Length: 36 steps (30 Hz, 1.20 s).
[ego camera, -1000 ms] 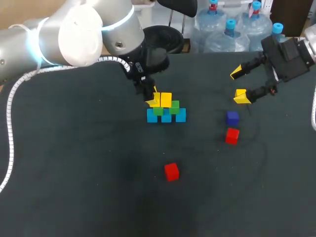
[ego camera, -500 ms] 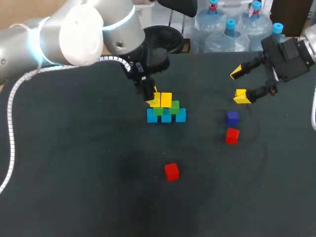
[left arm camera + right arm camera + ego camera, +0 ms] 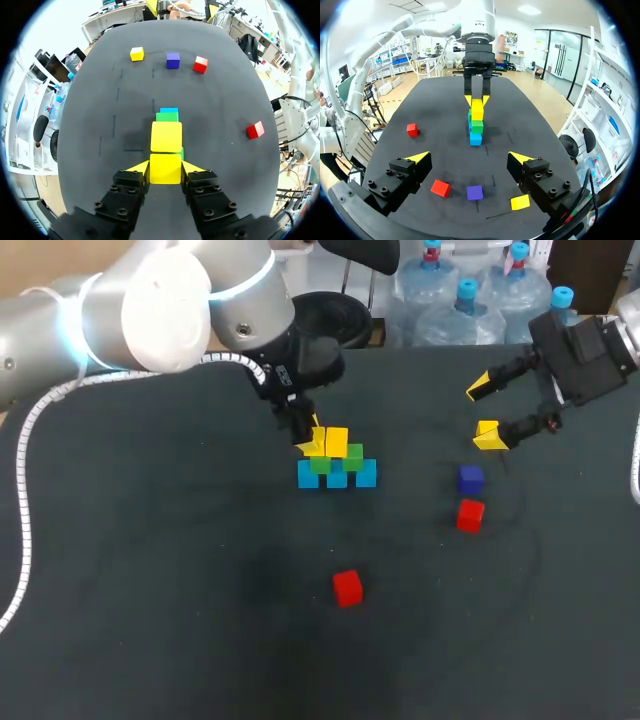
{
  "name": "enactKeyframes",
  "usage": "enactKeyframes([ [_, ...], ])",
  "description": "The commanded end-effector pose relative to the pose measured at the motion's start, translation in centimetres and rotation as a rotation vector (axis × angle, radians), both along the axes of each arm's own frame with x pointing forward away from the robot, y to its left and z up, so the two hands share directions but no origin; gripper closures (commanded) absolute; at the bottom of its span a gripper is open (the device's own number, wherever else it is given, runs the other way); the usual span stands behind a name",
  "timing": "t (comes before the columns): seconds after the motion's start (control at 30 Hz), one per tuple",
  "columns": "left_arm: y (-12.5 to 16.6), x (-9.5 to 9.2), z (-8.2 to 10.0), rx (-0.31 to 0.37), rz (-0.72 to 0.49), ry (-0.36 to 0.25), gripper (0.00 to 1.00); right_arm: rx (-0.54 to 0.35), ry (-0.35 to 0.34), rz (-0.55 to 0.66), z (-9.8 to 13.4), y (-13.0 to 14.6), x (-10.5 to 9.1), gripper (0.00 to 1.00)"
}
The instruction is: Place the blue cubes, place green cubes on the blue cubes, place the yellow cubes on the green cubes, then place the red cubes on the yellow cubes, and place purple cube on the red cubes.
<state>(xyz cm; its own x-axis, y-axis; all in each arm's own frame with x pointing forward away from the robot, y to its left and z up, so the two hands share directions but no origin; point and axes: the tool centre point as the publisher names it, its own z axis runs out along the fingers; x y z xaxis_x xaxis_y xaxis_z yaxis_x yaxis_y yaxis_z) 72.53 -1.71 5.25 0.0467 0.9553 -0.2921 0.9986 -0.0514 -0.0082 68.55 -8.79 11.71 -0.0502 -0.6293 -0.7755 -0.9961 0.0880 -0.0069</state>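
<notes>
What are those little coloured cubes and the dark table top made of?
The red cube, like the others, looks like painted wood or hard plastic: flat solid colour, crisp edges, a pale sheen on one face; I cannot tell which. The table top looks like matte dark cloth or felt: no glare.

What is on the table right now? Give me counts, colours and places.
Blue cubes: three, blue, in a row mid-table, the stack's base.
Green cubes: two, green, on the blue row.
Stacked yellow cube: one, yellow, on the green cubes.
Held yellow cube: one, yellow, gripped right beside the stacked one.
Purple cube: one, purple, right of the stack.
Loose yellow cube: one, yellow, just beyond the purple cube.
Red cubes: two, red, one by the purple cube, one alone in front of the stack.
Table: one, black.
Left tool: shut on the held yellow cube.
Right tool: open, above the loose yellow cube.
</notes>
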Motion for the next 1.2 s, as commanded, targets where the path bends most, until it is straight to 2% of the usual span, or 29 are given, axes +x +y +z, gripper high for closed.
enactKeyframes([
  [0.03,-0.1,0.3,0.0,0.006,0.0,0.006,0.6,0.002,-0.001,0.0,-0.1,0.0,0.0,0.0],
  [0.13,-0.1,0.3,0.0,0.007,0.001,0.007,0.53,0.002,-0.001,0.0,-0.1,0.0,0.0,0.0],
  [0.37,0.0,0.4,0.0,0.008,0.002,0.007,0.49,0.002,-0.001,0.0,-0.1,0.0,0.0,0.0],
  [0.4,0.0,0.4,0.1,0.007,0.002,0.007,0.4,0.002,-0.001,0.0,-0.1,0.0,0.0,0.0],
  [0.47,-0.1,0.4,0.2,0.006,0.0,0.007,0.11,0.002,-0.001,0.0,-0.1,0.0,0.0,0.0],
  [0.5,-0.1,0.4,0.3,0.005,-0.001,0.006,0.0,0.002,-0.001,0.0,-0.1,0.0,0.0,0.0],
  [0.7,0.2,0.5,2.1,-0.029,-0.017,-0.029,0.0,0.002,-0.001,0.0,-0.1,0.0,0.0,0.0],
  [0.9,1.8,0.2,4.9,-0.066,0.002,-0.084,0.0,0.002,-0.001,0.0,-0.1,0.0,0.0,0.0],
  [1.2,5.7,-0.8,10.0,-0.178,0.038,-0.222,0.0,0.002,-0.001,0.0,-0.1,0.0,0.0,0.0],
])
